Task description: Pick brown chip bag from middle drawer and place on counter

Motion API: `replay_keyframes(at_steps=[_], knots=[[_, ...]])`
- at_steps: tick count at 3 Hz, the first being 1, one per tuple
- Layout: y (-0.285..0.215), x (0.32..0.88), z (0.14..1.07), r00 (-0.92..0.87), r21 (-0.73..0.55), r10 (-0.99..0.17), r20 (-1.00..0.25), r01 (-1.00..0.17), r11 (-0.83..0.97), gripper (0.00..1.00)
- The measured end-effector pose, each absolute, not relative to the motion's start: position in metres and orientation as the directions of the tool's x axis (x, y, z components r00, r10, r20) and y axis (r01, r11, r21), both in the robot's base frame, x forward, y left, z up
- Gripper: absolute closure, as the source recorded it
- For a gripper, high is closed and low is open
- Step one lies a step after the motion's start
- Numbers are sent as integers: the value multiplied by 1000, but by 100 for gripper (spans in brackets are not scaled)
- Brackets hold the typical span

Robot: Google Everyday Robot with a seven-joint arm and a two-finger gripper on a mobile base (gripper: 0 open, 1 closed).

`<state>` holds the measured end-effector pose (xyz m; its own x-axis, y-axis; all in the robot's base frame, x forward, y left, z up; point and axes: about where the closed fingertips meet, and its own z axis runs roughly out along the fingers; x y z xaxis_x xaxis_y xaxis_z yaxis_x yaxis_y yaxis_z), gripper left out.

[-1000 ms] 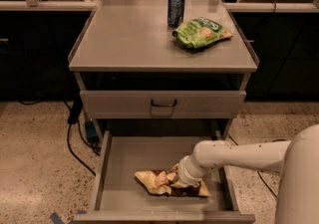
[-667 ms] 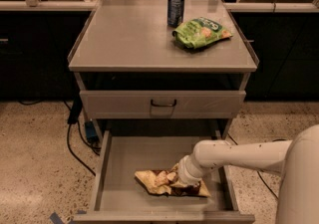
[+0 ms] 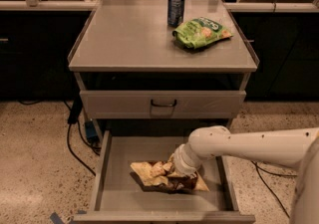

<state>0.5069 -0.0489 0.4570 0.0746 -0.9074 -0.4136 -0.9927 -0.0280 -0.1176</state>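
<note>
The brown chip bag (image 3: 154,174) lies flat in the open middle drawer (image 3: 115,168), tan and dark brown, near the drawer's front. My gripper (image 3: 182,172) reaches in from the right on a white arm and sits right on top of the bag's right half, hiding that part. The counter (image 3: 124,39) is the flat grey top of the cabinet above.
A green chip bag (image 3: 200,32) and a blue soda can (image 3: 175,8) stand on the counter's back right. A closed drawer front with a black loop handle (image 3: 163,103) sits above the open drawer. Cables (image 3: 75,138) hang on the floor at the left.
</note>
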Motion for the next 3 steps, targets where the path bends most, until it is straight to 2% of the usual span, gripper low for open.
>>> replay_keyframes(at_steps=[2,3], knots=[[-31,526,561,155,-229,-929,-336,-970,-78,100],[-32,526,566,163,-232,-924,-345,-969,-85,100]])
